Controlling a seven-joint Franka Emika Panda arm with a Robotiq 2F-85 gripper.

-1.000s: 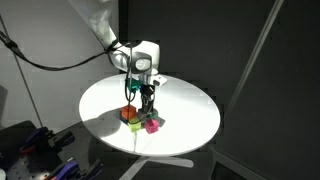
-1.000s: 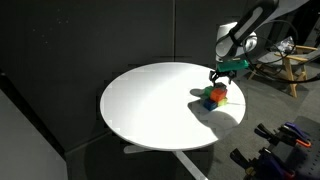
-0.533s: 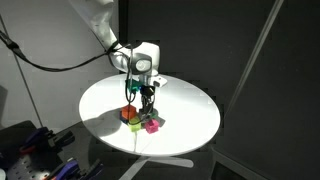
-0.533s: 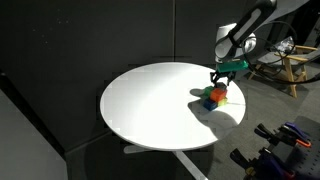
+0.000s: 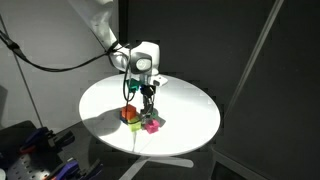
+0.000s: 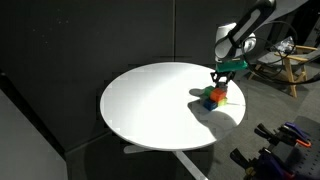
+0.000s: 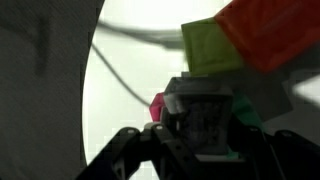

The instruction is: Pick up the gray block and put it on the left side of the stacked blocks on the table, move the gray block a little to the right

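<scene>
In the wrist view the gray block (image 7: pixel 204 112) sits between my gripper's (image 7: pixel 203 135) dark fingers, which are closing on its sides. Behind it show a magenta cube (image 7: pixel 158 105), a yellow-green cube (image 7: pixel 210 45) and an orange cube (image 7: pixel 272 30) of the stacked blocks. In both exterior views the gripper (image 5: pixel 148 103) (image 6: pixel 221 80) hangs straight down over the stacked blocks (image 5: pixel 141 119) (image 6: pixel 213 96) near the edge of the round white table (image 5: pixel 190 100) (image 6: pixel 150 100). The gray block is too small to make out in those views.
A dark curtain backs the table in both exterior views. A black cable (image 5: pixel 45 62) trails from the arm. A wooden chair (image 6: pixel 292 62) and dark equipment (image 6: pixel 275 145) stand on the floor beside the table.
The jaws are closing from wide open onto the gray block. The arm and the coloured cubes have not visibly moved.
</scene>
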